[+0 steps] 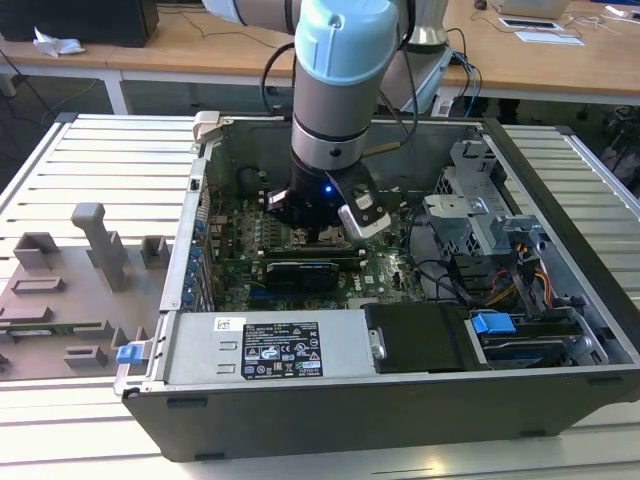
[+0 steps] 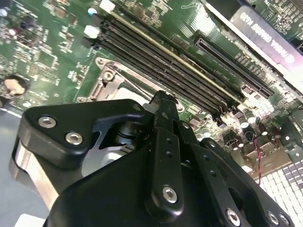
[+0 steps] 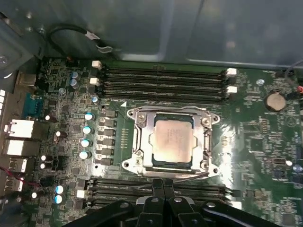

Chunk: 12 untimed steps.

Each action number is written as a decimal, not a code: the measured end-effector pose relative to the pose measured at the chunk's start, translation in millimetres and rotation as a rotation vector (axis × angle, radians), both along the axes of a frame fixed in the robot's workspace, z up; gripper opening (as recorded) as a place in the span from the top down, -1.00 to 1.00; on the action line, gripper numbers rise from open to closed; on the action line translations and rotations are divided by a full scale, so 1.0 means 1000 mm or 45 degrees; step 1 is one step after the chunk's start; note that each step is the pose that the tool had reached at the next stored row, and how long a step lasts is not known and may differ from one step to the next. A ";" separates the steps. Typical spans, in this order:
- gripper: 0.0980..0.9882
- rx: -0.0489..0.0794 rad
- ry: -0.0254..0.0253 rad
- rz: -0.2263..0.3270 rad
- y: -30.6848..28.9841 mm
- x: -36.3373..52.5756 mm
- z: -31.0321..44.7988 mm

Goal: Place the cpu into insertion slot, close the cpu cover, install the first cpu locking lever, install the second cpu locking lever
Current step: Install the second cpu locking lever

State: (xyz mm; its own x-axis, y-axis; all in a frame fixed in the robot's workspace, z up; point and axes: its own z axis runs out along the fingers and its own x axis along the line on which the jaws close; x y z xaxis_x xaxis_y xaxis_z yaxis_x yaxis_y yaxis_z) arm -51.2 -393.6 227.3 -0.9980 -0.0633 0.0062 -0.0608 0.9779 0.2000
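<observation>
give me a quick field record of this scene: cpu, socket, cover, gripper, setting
cpu: seated flat in the insertion slot, silver top facing up
insertion slot: on the green motherboard, between rows of black memory slots
cpu cover: silvery frame lying down around the cpu
gripper: close over the board at the socket's edge, holding nothing visible
motherboard: inside an open computer case
case: rests on a slatted metal table

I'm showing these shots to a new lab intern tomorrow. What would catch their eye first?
Probably the pale blue and grey robot arm reaching down into the open computer case in the exterior view. In the first wrist view, the silver-grey cpu sits in the insertion slot, with the cpu cover framing it, between rows of dark memory slots. The black gripper hangs just beside the socket.
</observation>
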 end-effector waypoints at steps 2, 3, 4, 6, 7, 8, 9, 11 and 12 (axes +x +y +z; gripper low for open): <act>0.98 0.000 -0.0001 0.001 0.0001 -0.0040 -0.0044; 0.98 0.000 -0.0001 0.001 0.0001 -0.0062 -0.0068; 0.98 0.000 -0.0001 0.002 0.0001 -0.0080 -0.0088; 0.98 0.000 0.0000 0.004 0.0001 -0.0114 -0.0127; 0.98 0.002 -0.0001 0.008 0.0001 -0.0141 -0.0153; 0.98 0.006 0.0001 0.015 0.0000 -0.0184 -0.0182; 0.98 0.011 0.0000 0.022 0.0000 -0.0226 -0.0207; 0.98 0.017 -0.0002 0.027 0.0001 -0.0264 -0.0227; 0.98 0.019 -0.0002 0.029 0.0001 -0.0279 -0.0237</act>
State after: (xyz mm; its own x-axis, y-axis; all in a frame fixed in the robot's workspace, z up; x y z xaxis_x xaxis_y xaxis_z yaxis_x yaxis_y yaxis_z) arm -79.2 -393.5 203.6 -0.9963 -0.0863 0.0049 -0.0832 0.9731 0.2149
